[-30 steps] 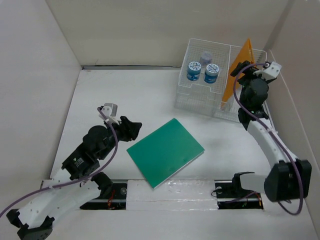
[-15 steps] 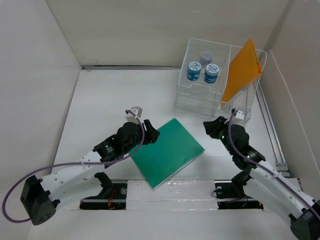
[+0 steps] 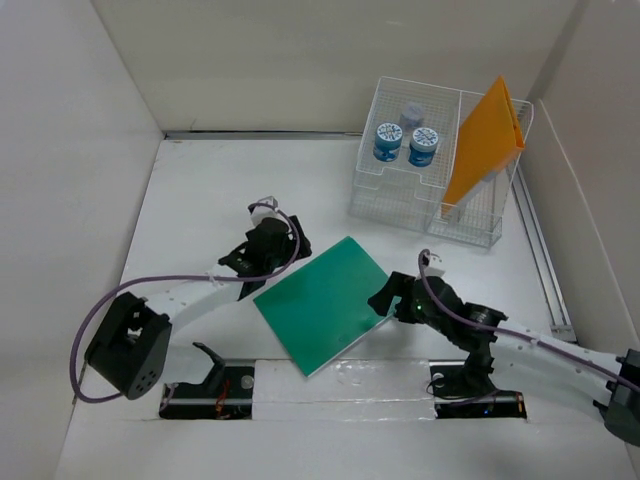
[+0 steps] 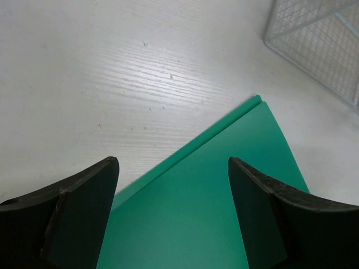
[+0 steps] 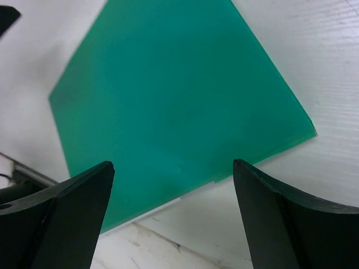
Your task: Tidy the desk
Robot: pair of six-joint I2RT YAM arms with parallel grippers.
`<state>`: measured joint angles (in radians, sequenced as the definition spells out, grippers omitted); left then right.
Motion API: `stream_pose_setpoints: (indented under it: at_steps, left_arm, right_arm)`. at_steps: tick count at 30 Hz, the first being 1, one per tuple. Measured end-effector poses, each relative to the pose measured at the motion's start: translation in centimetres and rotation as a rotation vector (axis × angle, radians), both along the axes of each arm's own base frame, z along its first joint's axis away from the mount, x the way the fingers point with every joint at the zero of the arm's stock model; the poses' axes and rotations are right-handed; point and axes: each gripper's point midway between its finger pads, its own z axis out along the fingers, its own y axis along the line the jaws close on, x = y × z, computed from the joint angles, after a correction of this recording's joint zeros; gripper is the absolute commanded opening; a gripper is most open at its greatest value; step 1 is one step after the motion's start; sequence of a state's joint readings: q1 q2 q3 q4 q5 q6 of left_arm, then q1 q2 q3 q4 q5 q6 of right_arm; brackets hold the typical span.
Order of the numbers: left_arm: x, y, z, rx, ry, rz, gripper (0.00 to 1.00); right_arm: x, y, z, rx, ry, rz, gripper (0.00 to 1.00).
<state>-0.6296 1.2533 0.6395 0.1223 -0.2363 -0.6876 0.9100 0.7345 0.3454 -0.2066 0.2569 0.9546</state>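
Mostly done: jars [image 3: 422, 146] and orange folder [image 3: 485, 140] sit in the wire rack [image 3: 400, 205] far-right on the wide white worktop [image 3: 220, 190], green folder [image 3: 330, 305] lies loose near front, left fingers [image 4: 73, 213] and right fingers [image 5: 61, 213] spread, empty, flanking it.

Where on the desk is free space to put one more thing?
Free: the matte white desk, far-left, between beige wall panel and white wire-mesh rack. Crowded: near the flat green folder, with left hand and right hand at its edges.
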Motion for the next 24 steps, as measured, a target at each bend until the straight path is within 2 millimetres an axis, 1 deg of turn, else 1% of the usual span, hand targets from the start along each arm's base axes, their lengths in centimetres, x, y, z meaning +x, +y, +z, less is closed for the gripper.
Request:
stream_pose_setpoints:
  at_steps: [5,6,7,11,15,16,17,21,24]
  left_arm:
    - [0.7,-0.4,-1.5,0.025,0.023,-0.007,0.75]
    - [1.0,-0.5,-2.1,0.031,0.028,-0.006,0.75]
    - [1.0,-0.5,-2.1,0.032,0.029,-0.006,0.75]
    - [0.9,-0.6,-3.7,0.034,0.047,-0.018,0.71]
    - [-1.0,-0.1,-6.4,0.031,0.089,-0.049,0.69]
    - [-1.4,0.1,-6.8,0.031,0.089,-0.052,0.68]
    - [-1.5,-0.1,-6.6,0.013,0.077,-0.063,0.68]
    - [-2.0,-0.3,-6.6,-0.026,0.049,-0.090,0.66]
    - [-2.6,-0.4,-6.6,-0.053,0.034,-0.111,0.65]
  right_arm:
    - [-0.2,0.1,-3.1,-0.055,0.070,-0.015,0.92]
    - [-0.2,0.1,-3.6,-0.063,0.081,-0.018,0.90]
    - [-0.1,0.2,-3.8,-0.062,0.086,-0.021,0.89]
    - [0.0,0.8,-3.9,-0.042,0.093,-0.029,0.86]
    - [-0.1,0.8,-3.8,-0.029,0.109,-0.042,0.86]
    - [-0.3,0.6,-3.8,-0.035,0.113,-0.043,0.83]
    - [-0.4,0.5,-3.6,-0.046,0.116,-0.043,0.81]
    - [-1.6,-0.7,-2.5,-0.086,0.116,-0.041,0.80]
    - [-1.9,-1.4,-1.8,-0.077,0.106,-0.059,0.80]
